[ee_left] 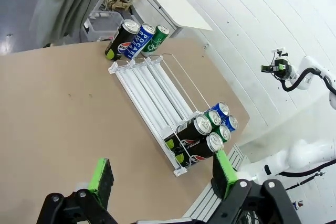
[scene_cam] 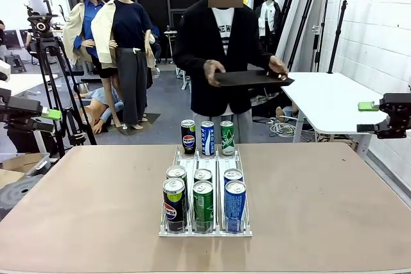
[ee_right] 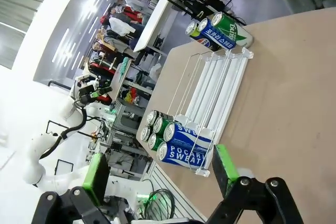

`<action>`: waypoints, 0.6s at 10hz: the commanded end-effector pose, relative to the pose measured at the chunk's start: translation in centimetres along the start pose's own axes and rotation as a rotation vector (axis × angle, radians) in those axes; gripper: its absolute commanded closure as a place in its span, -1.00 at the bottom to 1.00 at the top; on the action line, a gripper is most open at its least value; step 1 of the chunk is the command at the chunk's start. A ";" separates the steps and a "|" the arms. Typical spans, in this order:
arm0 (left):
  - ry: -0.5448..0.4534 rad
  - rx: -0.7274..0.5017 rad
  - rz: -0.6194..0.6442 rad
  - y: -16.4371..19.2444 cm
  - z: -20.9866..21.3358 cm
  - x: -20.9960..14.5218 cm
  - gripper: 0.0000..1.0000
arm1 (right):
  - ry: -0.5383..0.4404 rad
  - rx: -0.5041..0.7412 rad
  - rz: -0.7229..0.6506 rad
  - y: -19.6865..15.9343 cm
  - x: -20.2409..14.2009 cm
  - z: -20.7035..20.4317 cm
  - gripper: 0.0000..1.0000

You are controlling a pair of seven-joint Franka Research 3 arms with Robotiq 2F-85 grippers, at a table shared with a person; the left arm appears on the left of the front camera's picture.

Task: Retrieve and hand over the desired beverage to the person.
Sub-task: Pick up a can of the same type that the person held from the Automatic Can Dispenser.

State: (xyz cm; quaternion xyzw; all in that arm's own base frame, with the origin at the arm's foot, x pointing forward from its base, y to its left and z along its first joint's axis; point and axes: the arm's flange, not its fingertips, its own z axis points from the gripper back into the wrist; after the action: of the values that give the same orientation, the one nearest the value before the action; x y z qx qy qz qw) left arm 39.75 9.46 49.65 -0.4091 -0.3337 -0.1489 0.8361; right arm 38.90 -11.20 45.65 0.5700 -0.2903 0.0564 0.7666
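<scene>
A white rack (scene_cam: 192,160) lies in the middle of the brown surface (scene_cam: 96,190). Six near cans (scene_cam: 203,190) stand upright, packed at its near end, and three far cans (scene_cam: 207,137), black, blue and green, stand in a row at its far end. Beyond that far end the person (scene_cam: 221,43) stands holding a dark tray (scene_cam: 253,79). The left hand (ee_left: 163,176) hangs released well to the rack's left, and the right hand (ee_right: 161,171) hangs released well to its right. Neither touches anything.
</scene>
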 end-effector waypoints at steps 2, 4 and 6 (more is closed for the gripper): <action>-0.011 -0.015 -0.001 0.1 0.1 0.0 -1.00 | -0.001 0.011 -0.001 0.0 0.0 -0.1 -1.00; 0.036 -0.067 0.044 0.4 -0.2 0.2 -1.00 | -0.001 0.011 -0.001 0.0 0.0 -0.1 -1.00; 0.066 -0.180 0.109 1.0 0.4 0.6 -1.00 | 0.000 0.000 0.000 0.0 0.0 0.0 -1.00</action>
State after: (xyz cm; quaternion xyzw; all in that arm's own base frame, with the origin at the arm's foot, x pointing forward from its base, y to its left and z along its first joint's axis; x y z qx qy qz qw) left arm 39.85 9.03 49.00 -0.4606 -0.2923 -0.1574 0.8232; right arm 38.90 -11.20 45.65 0.5697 -0.2902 0.0563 0.7668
